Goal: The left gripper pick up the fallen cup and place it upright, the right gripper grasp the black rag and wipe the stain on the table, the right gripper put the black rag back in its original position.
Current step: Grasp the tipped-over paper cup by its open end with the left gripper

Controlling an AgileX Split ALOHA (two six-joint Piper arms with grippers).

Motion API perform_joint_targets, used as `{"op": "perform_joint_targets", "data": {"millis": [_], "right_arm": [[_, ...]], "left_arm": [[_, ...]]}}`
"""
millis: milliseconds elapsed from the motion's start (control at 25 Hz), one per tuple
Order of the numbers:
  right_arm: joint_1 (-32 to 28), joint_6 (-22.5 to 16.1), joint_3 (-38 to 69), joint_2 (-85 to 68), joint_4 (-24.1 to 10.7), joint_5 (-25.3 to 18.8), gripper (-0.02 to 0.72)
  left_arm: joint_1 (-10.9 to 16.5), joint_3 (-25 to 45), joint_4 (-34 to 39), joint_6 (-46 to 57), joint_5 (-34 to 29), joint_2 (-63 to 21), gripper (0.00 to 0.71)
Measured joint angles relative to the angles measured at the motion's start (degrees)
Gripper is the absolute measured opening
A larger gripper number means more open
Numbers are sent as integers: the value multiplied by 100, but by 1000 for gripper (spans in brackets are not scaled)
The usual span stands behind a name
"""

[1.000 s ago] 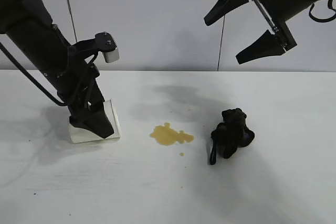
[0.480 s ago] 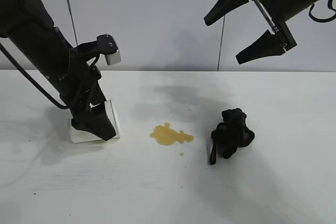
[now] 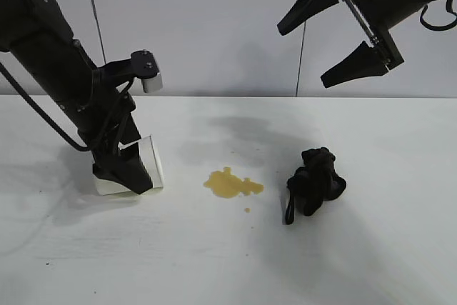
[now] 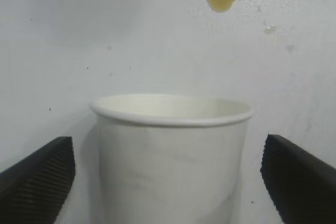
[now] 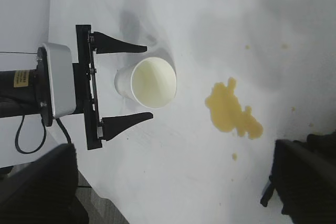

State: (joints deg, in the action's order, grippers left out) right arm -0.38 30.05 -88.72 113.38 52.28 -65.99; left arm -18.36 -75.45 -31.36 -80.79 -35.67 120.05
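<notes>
The white cup (image 3: 153, 162) lies on its side on the table (image 3: 214, 262), mouth toward the stain (image 3: 232, 183). My left gripper (image 3: 132, 171) is down at the table, open, with one finger on each side of the cup. In the left wrist view the cup (image 4: 170, 156) sits between the fingers (image 4: 39, 177) with a gap on both sides. From the right wrist view the left gripper (image 5: 149, 82) straddles the cup (image 5: 152, 80). The black rag (image 3: 318, 180) lies bunched to the right of the stain. My right gripper (image 3: 301, 57) hangs open, high above the rag.
A tiny droplet (image 3: 247, 210) lies just in front of the stain. The rag's thin strap (image 3: 289, 208) trails toward the front. A grey panelled wall (image 3: 214, 26) stands behind the table. The table's edge (image 5: 105, 182) shows in the right wrist view.
The left arm has shifted slightly around the cup. The cup, the rag and the right arm have not moved.
</notes>
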Motion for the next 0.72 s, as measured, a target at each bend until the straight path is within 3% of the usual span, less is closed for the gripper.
{"op": "perform_joint_targets", "data": {"millis": [280, 480, 720], "right_arm": [[0, 0, 0, 0, -14, 0, 696], [0, 0, 0, 0, -25, 0, 696], [0, 0, 0, 0, -25, 0, 696]], "left_arm": [[0, 0, 182, 176, 13, 0, 667], [0, 0, 182, 205, 13, 0, 459], [0, -19, 161, 210, 13, 0, 417]]}}
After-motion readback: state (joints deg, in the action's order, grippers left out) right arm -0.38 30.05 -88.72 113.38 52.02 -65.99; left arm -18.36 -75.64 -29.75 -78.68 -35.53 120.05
